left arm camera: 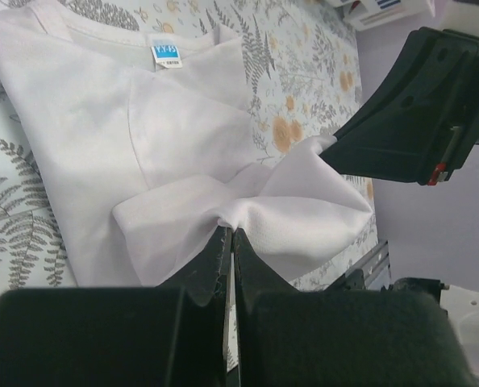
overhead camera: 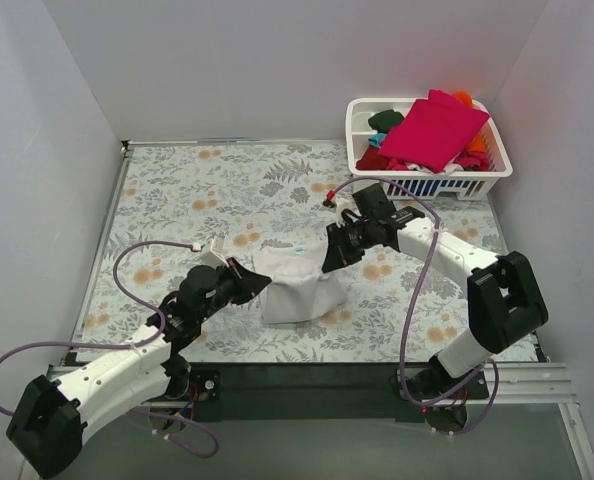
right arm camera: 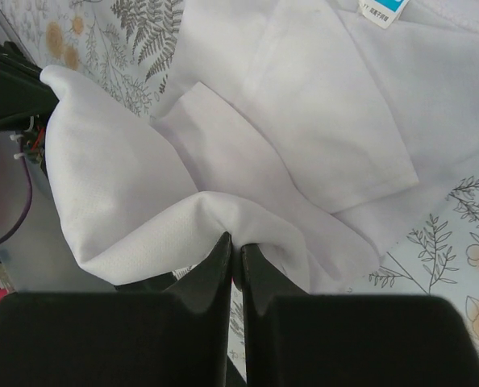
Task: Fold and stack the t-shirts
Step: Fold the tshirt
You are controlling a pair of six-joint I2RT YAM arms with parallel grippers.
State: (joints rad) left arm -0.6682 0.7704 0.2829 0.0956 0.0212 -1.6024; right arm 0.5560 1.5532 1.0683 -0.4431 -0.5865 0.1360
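On the leaf-and-flower patterned surface (overhead camera: 177, 200), toward the near middle, 1 white t-shirt (overhead camera: 295, 290) lies partly folded in a rough block. 2 pincers hold it at the same time.

Left pincer (overhead camera: 261, 281): it meets the left side of the shirt. The left wrist view shows its 2 fingers (left arm camera: 211, 278) pressed together, with a pinch of white cloth clamped between the tips.

Right pincer (overhead camera: 333, 262): it meets the upper right side of the shirt. The right wrist view shows its 2 fingers drawn together in the same way, clamped on a fold of the same cloth.

Between the 2 pincers the cloth rises in a puffed, creased span above the layers below it. The rest of the shirt lies flat on the surface. 1 short sleeve (right arm camera: 328, 105) lies folded over the body, and a blue-and-white label (left arm camera: 165, 55) shows at the collar. The print on the label is too small to read.

At the far right corner stands a white slatted basket (overhead camera: 447, 186), well apart from the white t-shirt. It holds a heap of other shirts. 1 magenta shirt (overhead camera: 432, 130) lies on top and covers most of the heap. Beside and under it show parts of 1 dark green shirt (overhead camera: 385, 120), 1 teal shirt (overhead camera: 376, 140), 1 red shirt (overhead camera: 374, 160) and 1 orange shirt (overhead camera: 464, 98). The orange shirt shows at the far rim and at the right side of the heap.
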